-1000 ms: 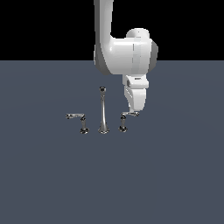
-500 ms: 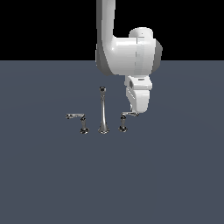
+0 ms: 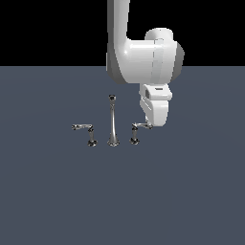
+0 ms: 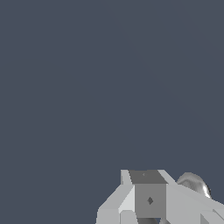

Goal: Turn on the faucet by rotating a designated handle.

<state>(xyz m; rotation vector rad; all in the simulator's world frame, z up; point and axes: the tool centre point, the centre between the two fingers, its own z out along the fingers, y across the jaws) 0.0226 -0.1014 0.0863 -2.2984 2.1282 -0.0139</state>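
Gripper: I see the gripper (image 3: 149,126) low beside the free end of the handle's arm, on the exterior view's right; its fingertips are hidden behind the hand body, so I cannot tell whether they are spread or pressed together. The wrist view shows only grey finger blocks (image 4: 151,199) with a rounded chrome shape just beside them.
Handle: the handle (image 3: 136,131) is the chrome L-shaped lever on the exterior view's right of the spout; its short arm runs toward the gripper and appears to touch it or lie just beside it, though contact is too small to confirm.
Faucet: the faucet (image 3: 112,124) stands on the dark grey floor (image 3: 57,191), well away from any edge in view; its tall thin spout is upright between two levers.
Twin lever: the other lever (image 3: 86,131), with a longer arm, sits on the spout's far side, well apart from the gripper.
Step in hand: I judge this the engagement of the lever arm, with rotation not yet evident.
Next move: I judge it calls for a sideways sweep that pushes the arm's tip around its post, keeping height level so the finger does not slip over or under the thin arm.
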